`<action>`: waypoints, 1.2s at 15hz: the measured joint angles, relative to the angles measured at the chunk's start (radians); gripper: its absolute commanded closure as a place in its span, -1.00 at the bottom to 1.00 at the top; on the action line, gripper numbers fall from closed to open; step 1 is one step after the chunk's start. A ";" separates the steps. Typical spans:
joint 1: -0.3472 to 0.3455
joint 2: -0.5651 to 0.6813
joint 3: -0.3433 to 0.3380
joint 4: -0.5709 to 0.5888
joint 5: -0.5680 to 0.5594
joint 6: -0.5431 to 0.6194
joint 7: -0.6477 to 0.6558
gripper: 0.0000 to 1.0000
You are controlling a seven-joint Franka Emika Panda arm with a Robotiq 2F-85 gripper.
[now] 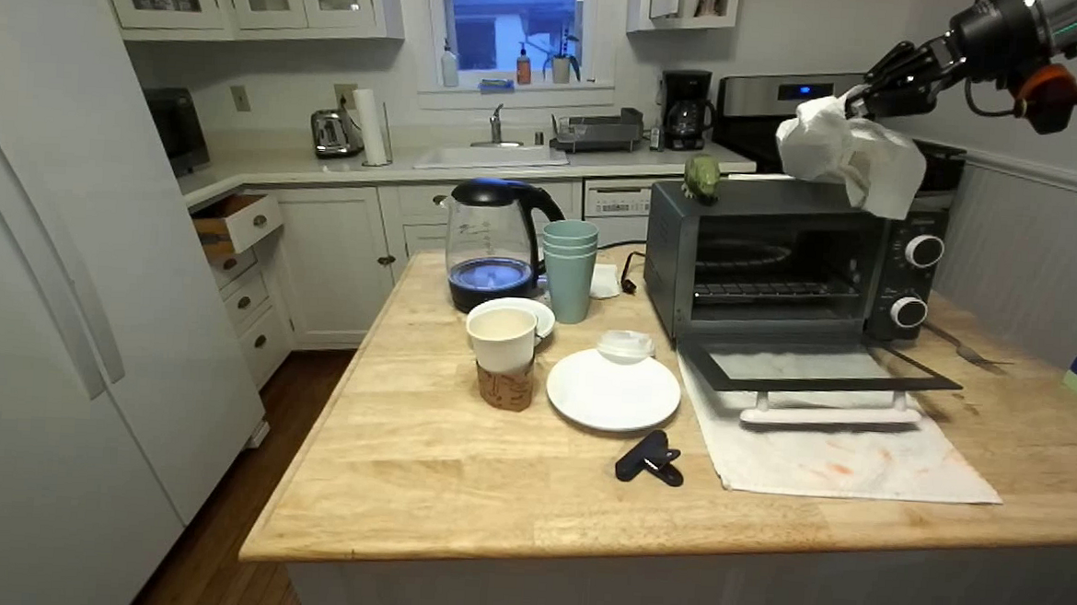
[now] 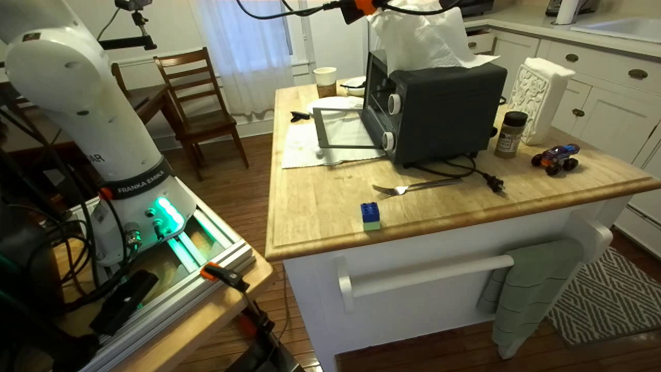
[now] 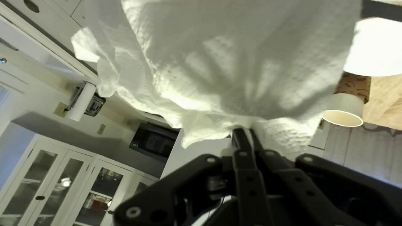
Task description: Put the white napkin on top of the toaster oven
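The white napkin (image 1: 882, 164) is crumpled and hangs from my gripper (image 1: 858, 103) over the right part of the dark toaster oven (image 1: 668, 254). In an exterior view the napkin (image 2: 421, 39) covers part of the top of the toaster oven (image 2: 449, 113); its lower edge looks level with the top, but I cannot tell if they touch. In the wrist view the gripper (image 3: 246, 130) is shut on the edge of the napkin (image 3: 235, 62), which fills the upper middle and hides the oven. The oven's glass door (image 1: 821, 368) is folded down open.
A green figure (image 1: 701, 176) stands on the oven's top at the left. A stained white paper towel (image 1: 824, 474) lies under the door. A kettle (image 1: 491, 245), teal cups (image 1: 570, 276), paper cup (image 1: 504, 356) and plate (image 1: 612, 391) stand left; a jar (image 2: 511, 134) stands behind.
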 measured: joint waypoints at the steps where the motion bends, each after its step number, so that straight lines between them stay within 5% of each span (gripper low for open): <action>1: 0.000 0.018 0.007 0.017 0.007 0.000 -0.006 0.33; 10: -0.004 0.180 0.029 0.131 -0.021 0.001 0.050 -0.93; 14: -0.024 0.163 0.024 0.133 -0.156 -0.004 0.199 -1.00; 18: -0.070 0.081 -0.001 0.112 -0.420 -0.067 0.496 -1.00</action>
